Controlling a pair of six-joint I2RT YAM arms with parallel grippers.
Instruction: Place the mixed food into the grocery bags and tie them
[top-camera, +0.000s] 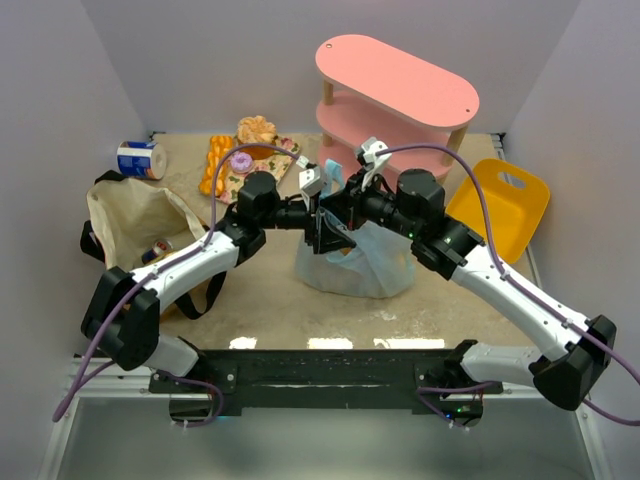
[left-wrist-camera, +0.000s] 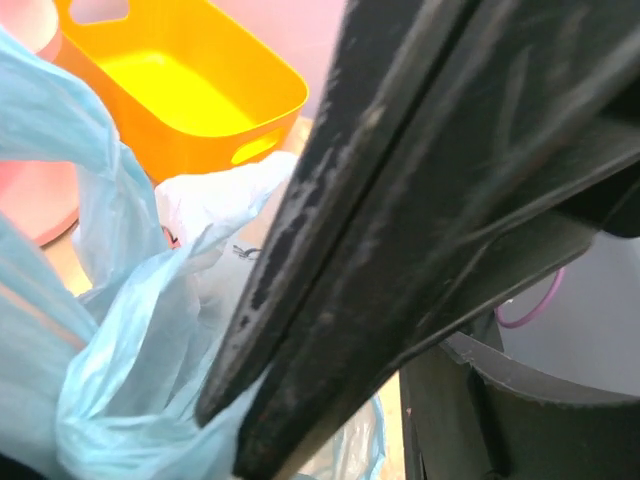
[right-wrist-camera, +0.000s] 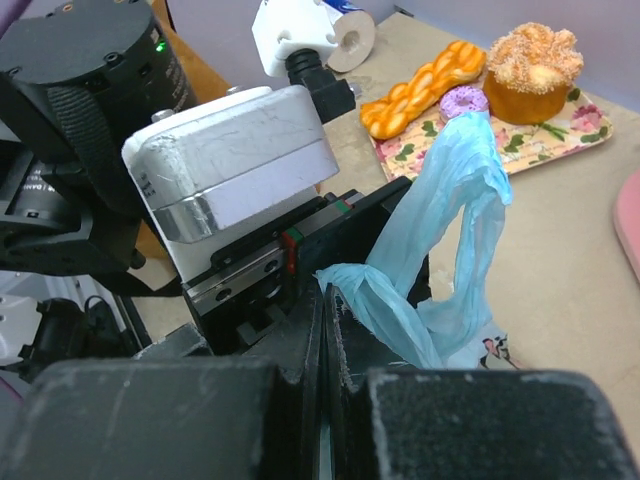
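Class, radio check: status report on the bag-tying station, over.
Right gripper shut on light-blue bag handle. Left gripper alongside, jaws unclear. Bag not yet tied. Nothing in the way.

One plastic bag (top-camera: 370, 265), one tote (top-camera: 135, 215), one basket (top-camera: 520, 215)

Beige bench (top-camera: 270, 300): light-blue plastic bag (top-camera: 360, 265) at centre; tan tote (top-camera: 135, 225) at left; blue-and-white can (top-camera: 140, 159) back left; floral tray (top-camera: 288, 152) at back; pink shelf stand (top-camera: 395, 75) back right; yellow basket (top-camera: 500, 210) at right

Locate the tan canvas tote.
In the top view, the tan tote lies on the left, beside the left arm, just in front of the blue-and-white can.
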